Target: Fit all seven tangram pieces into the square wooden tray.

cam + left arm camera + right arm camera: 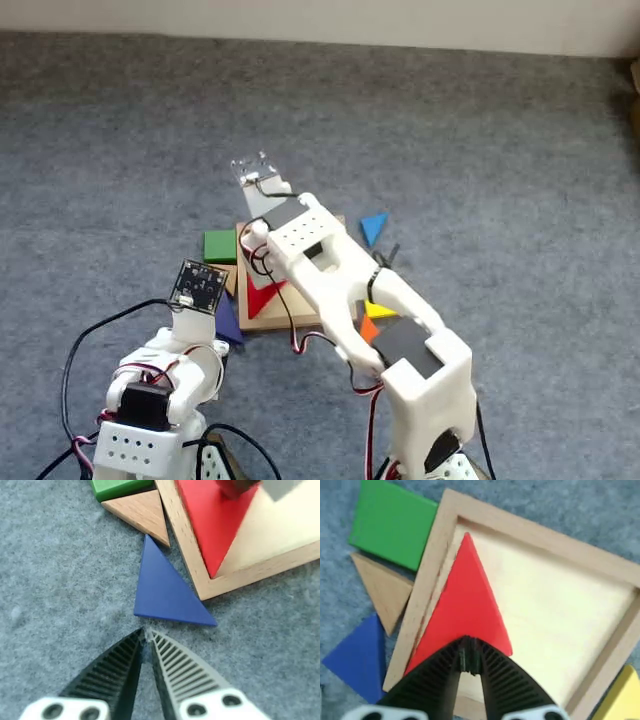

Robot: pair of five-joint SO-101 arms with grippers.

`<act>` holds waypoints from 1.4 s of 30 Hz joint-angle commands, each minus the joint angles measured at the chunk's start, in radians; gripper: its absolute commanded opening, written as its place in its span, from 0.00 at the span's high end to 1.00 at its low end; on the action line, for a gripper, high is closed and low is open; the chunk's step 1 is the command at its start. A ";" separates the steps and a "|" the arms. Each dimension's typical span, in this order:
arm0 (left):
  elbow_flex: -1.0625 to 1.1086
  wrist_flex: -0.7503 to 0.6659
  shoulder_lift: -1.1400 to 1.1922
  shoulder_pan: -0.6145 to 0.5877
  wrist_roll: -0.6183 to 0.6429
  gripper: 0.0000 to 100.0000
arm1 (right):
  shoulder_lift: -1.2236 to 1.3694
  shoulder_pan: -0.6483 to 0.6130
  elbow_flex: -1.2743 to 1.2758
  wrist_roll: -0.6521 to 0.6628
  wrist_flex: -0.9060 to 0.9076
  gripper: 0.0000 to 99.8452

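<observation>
**Two arms at a tangram tray, one piece in, six outside**

Nearest the arm bases, the left gripper (146, 635) hangs low over the grey mat (500, 150) with its fingers pressed together and nothing between them. Its tips point at a short edge of the dark blue triangle (167, 590), just short of touching. It looks set to push that piece rather than lift it. The dark blue triangle lies flat on the mat, just beside the near left corner of the square wooden tray (535, 530).

Inside the tray, the red triangle (467, 600) lies along the left wall, one point tucked into the near left corner. This is probably deliberate, as it leaves the rest of the floor open for other pieces. The right gripper (469, 652) sits over the red triangle's inner corner with its fingers drawn together and gripping nothing, likely nudging or pressing the piece home.

Off the tray's right edge, an orange piece (368, 330) and a yellow piece (620, 695) lie on the mat, partly hidden under the right arm.

Against the outside of the left wall lies a tan triangle (382, 587), and beyond it a green square (395, 522) is beside the far left corner.

Farthest away, a light blue triangle (373, 228) lies on the mat off the tray's far right corner.
</observation>
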 commanded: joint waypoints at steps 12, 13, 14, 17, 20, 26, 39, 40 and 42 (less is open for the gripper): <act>0.019 0.005 -0.042 -0.005 -0.006 0.99 | -0.418 0.196 0.159 0.014 0.073 1.00; 0.019 0.005 -0.042 -0.005 -0.006 0.99 | -0.429 0.206 0.185 0.014 0.071 1.00; 0.019 0.005 -0.042 -0.005 -0.006 0.99 | -0.440 0.213 0.209 0.014 0.067 1.00; 0.019 0.005 -0.042 -0.005 -0.006 0.99 | -0.443 0.211 0.263 0.014 0.028 1.00; 0.019 0.005 -0.042 -0.005 -0.006 0.99 | -0.401 0.211 0.335 0.014 -0.133 1.00; 0.019 0.005 -0.042 -0.005 -0.006 0.99 | -0.259 0.182 0.449 0.014 -0.374 1.00; 0.019 0.005 -0.042 -0.005 -0.006 0.99 | -0.140 0.056 0.320 0.009 -0.381 1.00; 0.019 0.005 -0.042 -0.005 -0.006 0.99 | -0.140 0.048 0.312 0.009 -0.381 1.00; 0.019 0.005 -0.042 -0.005 -0.006 0.99 | -0.140 0.044 0.295 0.009 -0.381 1.00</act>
